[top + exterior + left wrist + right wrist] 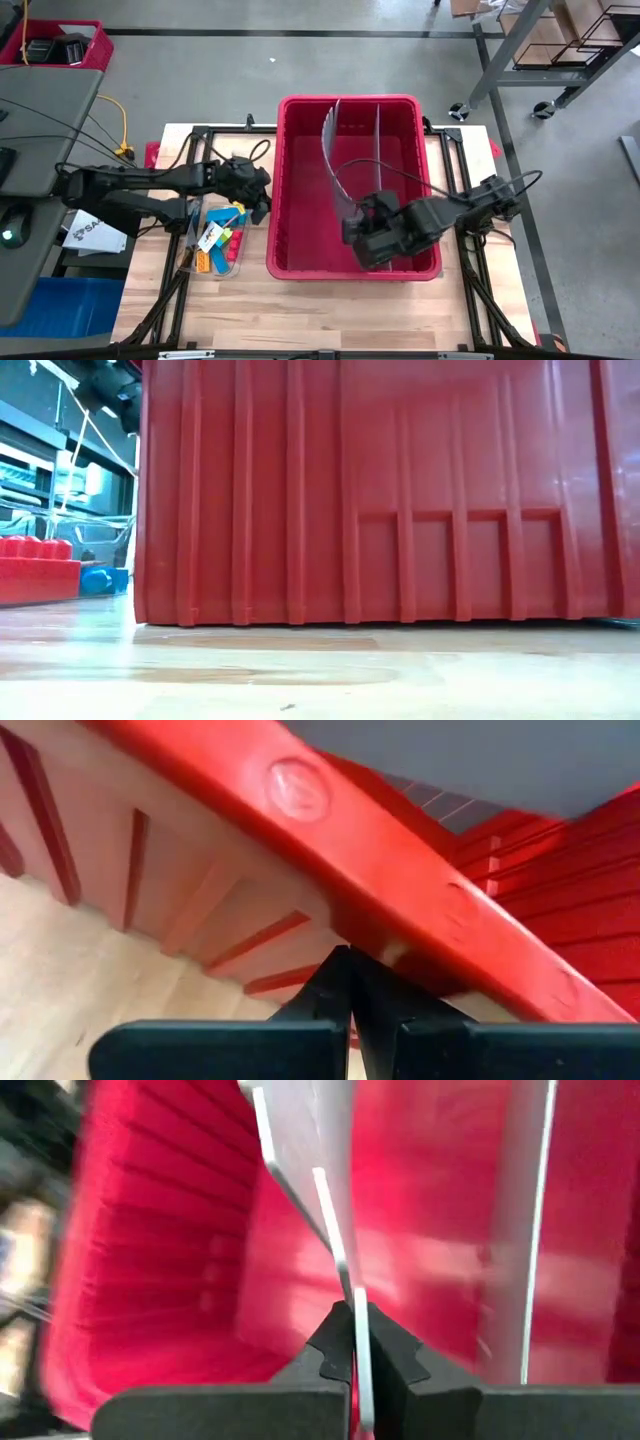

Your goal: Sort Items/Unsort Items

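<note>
The items (222,238), small yellow, blue, red, green and orange blocks, lie in a clear tray on the table, left of the large red bin (300,270). My left gripper (262,200) is shut with nothing between its fingers. It stands at the bin's left wall, its tips (347,960) just under the rim (330,830). My right gripper (352,228) is above the bin, shut on a thin grey divider sheet (333,160) that curves up toward the bin's far wall. My left gripper has its shut fingertips at the underside of the bin's left rim (400,935), coming from the table's left; whether they touch it I cannot tell. My right gripper pinches the divider sheet's near edge (352,1295) between its two fingers, slanting down from the right. The sheet runs away from the fingers, bowed sideways, its far end at the bin's far wall.
A second, straight divider (378,150) stands upright in the bin, right of the bent one. In the low view the bin's near wall (400,490) fills most of the picture, with a red studded block (35,565) to its left. Bare wooden table (330,310) lies in front.
</note>
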You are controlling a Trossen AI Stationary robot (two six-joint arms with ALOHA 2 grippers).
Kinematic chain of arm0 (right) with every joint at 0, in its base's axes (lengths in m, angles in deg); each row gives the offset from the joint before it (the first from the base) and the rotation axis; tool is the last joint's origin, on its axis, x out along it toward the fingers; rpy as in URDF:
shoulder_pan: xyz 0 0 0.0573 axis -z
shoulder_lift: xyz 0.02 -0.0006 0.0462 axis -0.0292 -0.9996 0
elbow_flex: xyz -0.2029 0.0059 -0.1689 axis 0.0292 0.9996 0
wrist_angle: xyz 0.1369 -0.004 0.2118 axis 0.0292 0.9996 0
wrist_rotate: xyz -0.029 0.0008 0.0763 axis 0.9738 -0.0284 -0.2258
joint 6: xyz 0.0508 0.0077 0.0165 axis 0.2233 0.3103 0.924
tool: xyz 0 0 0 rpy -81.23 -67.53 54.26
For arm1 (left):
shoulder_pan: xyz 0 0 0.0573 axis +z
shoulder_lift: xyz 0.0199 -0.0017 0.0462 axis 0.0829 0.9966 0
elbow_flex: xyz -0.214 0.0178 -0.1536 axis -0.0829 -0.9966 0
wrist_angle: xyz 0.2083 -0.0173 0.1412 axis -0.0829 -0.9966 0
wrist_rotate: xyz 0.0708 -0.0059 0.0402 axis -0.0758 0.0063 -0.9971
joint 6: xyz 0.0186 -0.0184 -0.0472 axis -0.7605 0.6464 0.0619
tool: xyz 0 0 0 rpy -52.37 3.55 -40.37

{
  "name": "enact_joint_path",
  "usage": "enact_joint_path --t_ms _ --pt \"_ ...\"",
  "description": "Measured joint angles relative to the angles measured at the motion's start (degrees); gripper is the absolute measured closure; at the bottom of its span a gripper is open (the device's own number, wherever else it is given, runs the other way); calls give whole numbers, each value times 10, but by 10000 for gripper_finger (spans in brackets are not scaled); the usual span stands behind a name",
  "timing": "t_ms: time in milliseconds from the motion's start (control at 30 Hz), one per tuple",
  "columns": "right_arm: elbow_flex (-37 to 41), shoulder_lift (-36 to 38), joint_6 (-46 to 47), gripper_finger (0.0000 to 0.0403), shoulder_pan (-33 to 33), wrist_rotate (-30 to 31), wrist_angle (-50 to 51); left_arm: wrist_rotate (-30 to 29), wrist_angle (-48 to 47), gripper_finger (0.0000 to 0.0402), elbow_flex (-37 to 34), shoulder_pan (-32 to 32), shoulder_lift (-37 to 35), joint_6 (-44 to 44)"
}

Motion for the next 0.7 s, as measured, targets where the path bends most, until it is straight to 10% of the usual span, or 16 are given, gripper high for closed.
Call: enact_joint_path --t_ms 700 --pt "-13 -25 106 402 6 47 -52 -71 32 401 1 -25 26 31"
